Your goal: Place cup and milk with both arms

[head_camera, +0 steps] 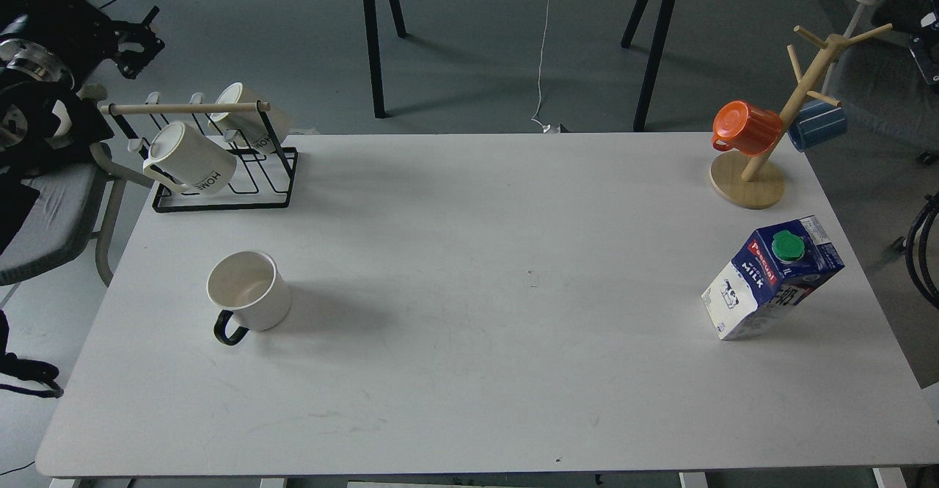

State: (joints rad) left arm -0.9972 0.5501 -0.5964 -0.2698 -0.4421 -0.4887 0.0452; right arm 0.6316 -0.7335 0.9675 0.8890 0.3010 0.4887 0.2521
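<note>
Cup (248, 290): upright, front-left of white table (469, 370), black handle toward near edge. Milk (772, 277): upright at right side, green cap on top, well apart from cup. Black wire rack (227, 180) with two "HOME" mugs (189, 158) at far-left corner; wooden mug tree (763, 158) with orange mug (747, 128) and blue mug (818, 125) at far-right corner. Grey floor (469, 48), black trestle legs (378, 40), white cable beyond. Only one gripper visible; opening cannot be told.

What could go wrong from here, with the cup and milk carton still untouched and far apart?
The tall blue and white gable-top milk carton stands near the white table's right edge; a sideways nudge could tip it or push it off. The cream-white mug has its thin black handle facing the robot, so a rim grasp may slip. Only one gripper is visible.
</note>
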